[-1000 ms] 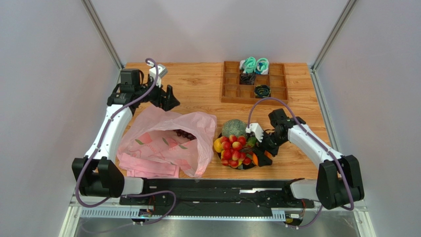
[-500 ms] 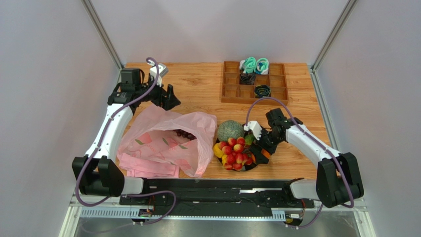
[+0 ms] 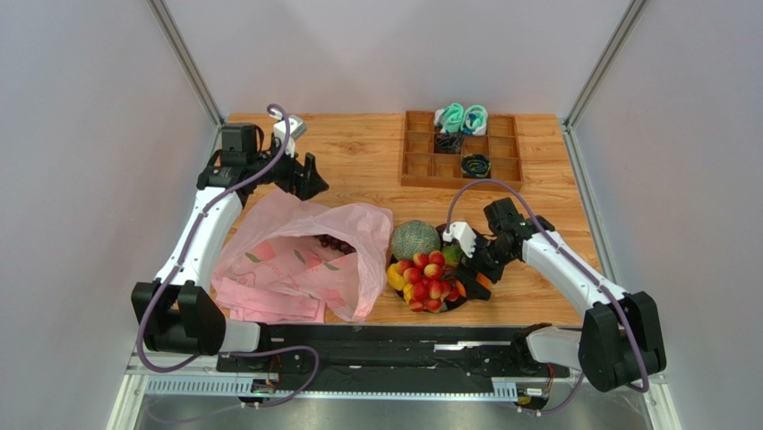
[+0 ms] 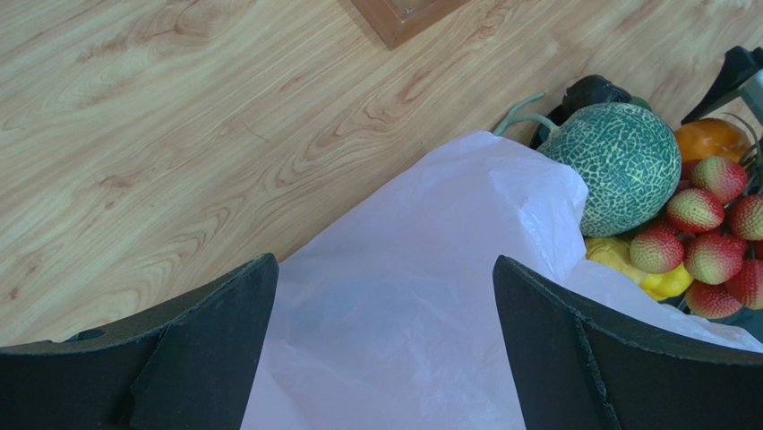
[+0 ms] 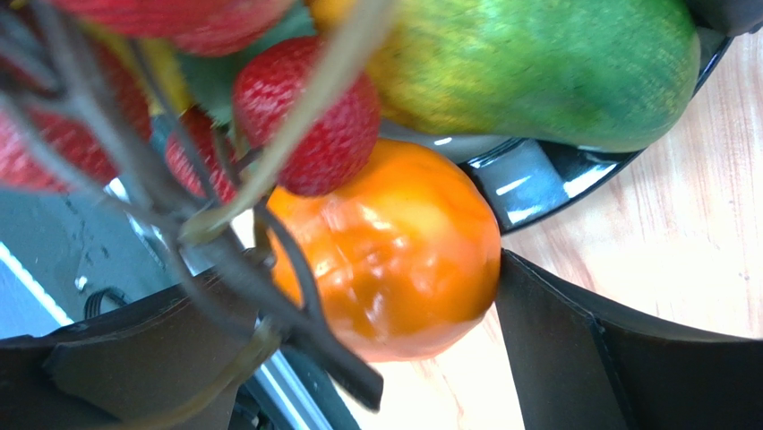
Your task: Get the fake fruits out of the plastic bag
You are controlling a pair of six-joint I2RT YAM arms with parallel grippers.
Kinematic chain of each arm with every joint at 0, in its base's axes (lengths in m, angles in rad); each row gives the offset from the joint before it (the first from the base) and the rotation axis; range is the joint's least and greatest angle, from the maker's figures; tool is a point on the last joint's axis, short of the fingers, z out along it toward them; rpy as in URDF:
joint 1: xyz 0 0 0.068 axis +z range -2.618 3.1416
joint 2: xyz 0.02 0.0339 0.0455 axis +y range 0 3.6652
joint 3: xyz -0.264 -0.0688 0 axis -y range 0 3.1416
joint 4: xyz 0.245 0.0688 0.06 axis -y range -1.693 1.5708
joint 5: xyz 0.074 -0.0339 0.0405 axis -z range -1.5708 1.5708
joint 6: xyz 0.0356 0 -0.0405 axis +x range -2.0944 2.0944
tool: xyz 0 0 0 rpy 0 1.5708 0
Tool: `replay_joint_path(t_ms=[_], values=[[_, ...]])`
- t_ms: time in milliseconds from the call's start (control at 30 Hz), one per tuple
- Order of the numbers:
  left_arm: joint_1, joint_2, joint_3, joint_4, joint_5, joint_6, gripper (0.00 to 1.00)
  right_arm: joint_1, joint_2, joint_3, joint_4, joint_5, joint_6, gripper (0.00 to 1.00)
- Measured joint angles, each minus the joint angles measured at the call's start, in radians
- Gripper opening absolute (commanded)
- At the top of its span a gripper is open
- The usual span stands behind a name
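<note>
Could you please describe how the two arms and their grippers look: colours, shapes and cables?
Both arms are alike: the left arm and the right arm have white link shells with bulky black joints. A purple-grey cable loops along each. The left gripper and right gripper have two broad, matte black fingers.

Bkgd: light-brown wood-grain desk point(image 3: 367, 166), boxed in by plain pale grey wall panels point(image 3: 385, 54) at back, left & right. Silver metal corner posts point(image 3: 186, 63) slant up btwn panels. Black rail point(image 3: 403, 340) along desk's near edge, silver metal channel point(image 3: 376, 387) below it. Light even, soft shadows.
</note>
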State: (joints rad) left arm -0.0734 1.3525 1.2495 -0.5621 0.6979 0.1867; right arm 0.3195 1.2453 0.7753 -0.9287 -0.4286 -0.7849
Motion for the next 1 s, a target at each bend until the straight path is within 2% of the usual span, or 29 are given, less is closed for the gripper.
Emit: replay_joint_path(t_ms=[267,700,933,1000], values=[[-0.005,0.008,0.0,0.007,0.001,-0.001,0.99,0.0,-0.122,0.05,-0.094,-0.037,-0.055,1.0],[-0.005,0.008,0.005,0.031,0.005,-0.002,0.99,0.0,-0.13,0.092,-0.124,-0.035,-0.042,1.0],[-0.005,0.007,0.086,0.011,-0.01,-0.005,0.99,0.006,-0.163,0.298,-0.106,-0.106,0.079,1.0],[-0.005,0.006,0.132,-0.006,-0.033,-0.005,0.99,0.039,-0.104,0.435,-0.117,-0.168,0.134,0.91]])
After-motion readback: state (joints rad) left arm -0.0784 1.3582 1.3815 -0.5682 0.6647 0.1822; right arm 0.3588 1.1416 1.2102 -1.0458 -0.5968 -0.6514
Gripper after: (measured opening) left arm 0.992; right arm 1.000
